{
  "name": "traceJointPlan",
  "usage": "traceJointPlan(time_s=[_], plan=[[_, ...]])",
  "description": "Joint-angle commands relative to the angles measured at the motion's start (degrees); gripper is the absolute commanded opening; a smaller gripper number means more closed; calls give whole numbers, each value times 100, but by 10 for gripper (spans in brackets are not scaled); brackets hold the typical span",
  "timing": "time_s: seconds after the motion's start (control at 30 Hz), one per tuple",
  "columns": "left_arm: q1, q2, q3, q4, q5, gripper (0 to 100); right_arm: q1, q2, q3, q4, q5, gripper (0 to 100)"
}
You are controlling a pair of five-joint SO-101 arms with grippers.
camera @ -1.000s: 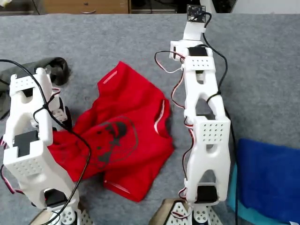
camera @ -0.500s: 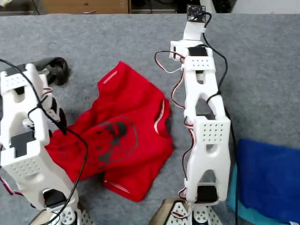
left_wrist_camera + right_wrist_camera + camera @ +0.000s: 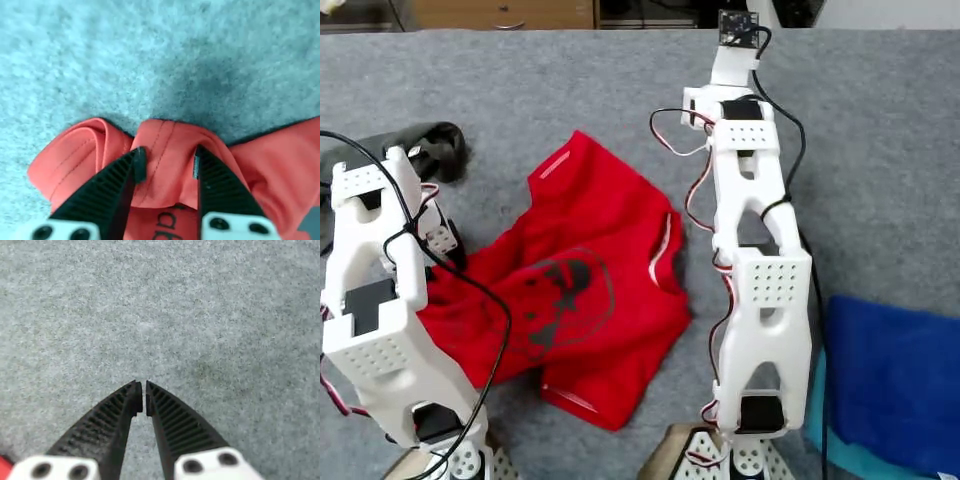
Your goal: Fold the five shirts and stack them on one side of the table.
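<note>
At the left end effector (image 3: 167, 165): partly closed, not yet gripping, both ribbed fingers apart over a bunched, stitched fold of the red shirt (image 3: 165, 145), with grey table (image 3: 150, 60) just beyond the fold. Over at the right end effector (image 3: 144, 399): closed to a hairline slit, gripping nothing, poised over bare table. Across the middle of the table, between the two arms: red shirt spread out crumpled, print facing up, left edge hidden under the left arm. By the near right corner: folded blue shirt (image 3: 895, 375) lying atop a lighter teal one (image 3: 818, 425). By the far left edge: dark olive garment (image 3: 438, 148), rumpled, apart from the red shirt.
</note>
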Motion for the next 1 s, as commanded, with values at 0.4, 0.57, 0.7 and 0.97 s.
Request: traceJointPlan(time_s=[0.4,0.57,0.7,0.97], plan=[[-404,-92,-1380,1029,88,168,-101,-31,-303,-88,44,32],[-369,-40,-1732,1169,677,169,-101,-31,-303,-88,44,32],[-369,145,-1415,844,1266,169,-101,-31,-303,-88,44,32],[-246,1367,-985,580,1697,169,-101,-31,-303,-88,44,32]])
